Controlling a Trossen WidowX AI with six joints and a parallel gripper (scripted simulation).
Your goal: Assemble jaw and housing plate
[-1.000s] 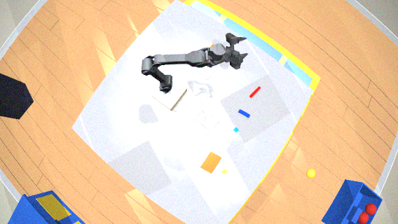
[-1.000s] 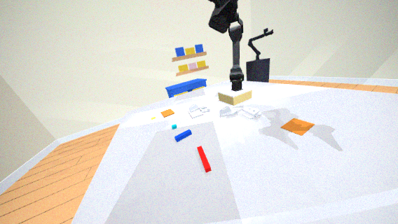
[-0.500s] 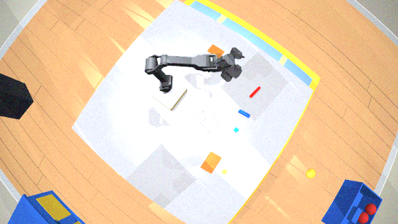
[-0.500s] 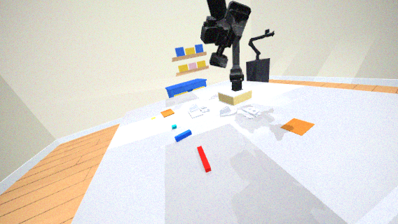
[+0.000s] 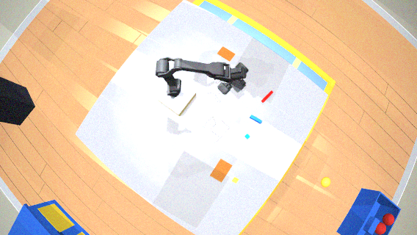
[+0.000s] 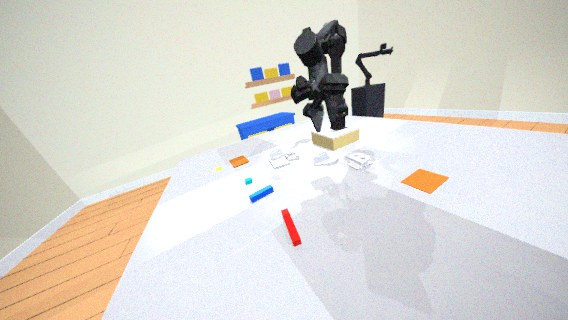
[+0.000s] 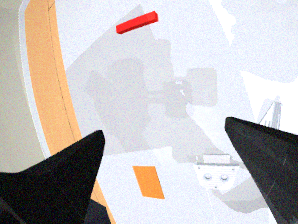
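Note:
My gripper (image 7: 165, 129) is open and empty, above the table and pointing down at it. A white part (image 7: 216, 172) (image 6: 359, 160) with two round marks lies low between and beyond the fingertips in the wrist view. Another pale part (image 7: 275, 112) shows beside the right finger, partly hidden by it; its shape is washed out. A white group of parts (image 6: 280, 161) (image 5: 217, 126) stands farther off. A pale piece (image 6: 325, 159) lies between the two groups in the exterior view. Which are jaws, pins or plate, and whether teeth mesh, I cannot tell.
A red bar (image 5: 267, 96) (image 6: 291, 227) (image 7: 137, 22), a blue bar (image 5: 255, 119) (image 6: 261, 194) and a cyan cube (image 5: 247, 136) (image 6: 248, 181) lie on the table. Orange squares (image 5: 226, 53) (image 5: 221, 170) lie on either side. A cream block (image 6: 335, 140) is at the arm's base.

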